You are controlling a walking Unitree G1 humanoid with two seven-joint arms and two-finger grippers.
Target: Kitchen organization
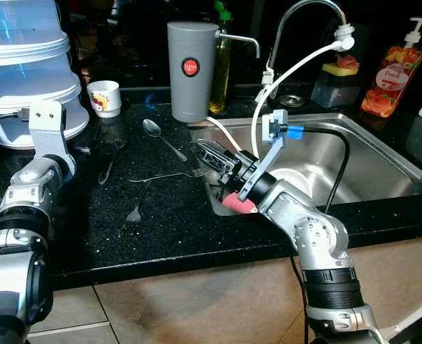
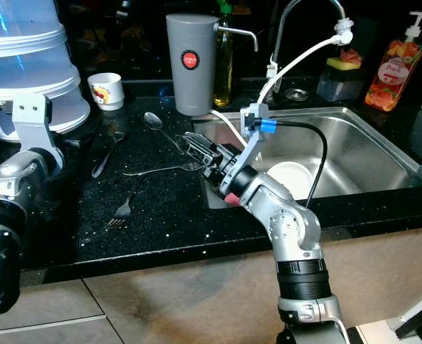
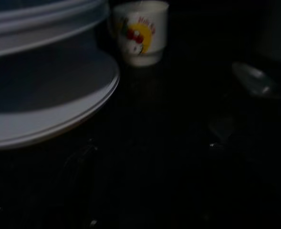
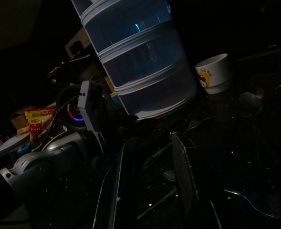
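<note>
right hand (image 2: 195,147): spread, empty, over fork (image 2: 164,170) | left hand: hidden, grip can't tell | left wrist view dark

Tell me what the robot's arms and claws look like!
Both arms are shiny silver with round joints and ribbed black bands. The right arm carries a grey bracket with a blue plug and a black cable looping from it. Its gripper has two long black fingers. The left arm has a pale grey bracket with a black cable.
</note>
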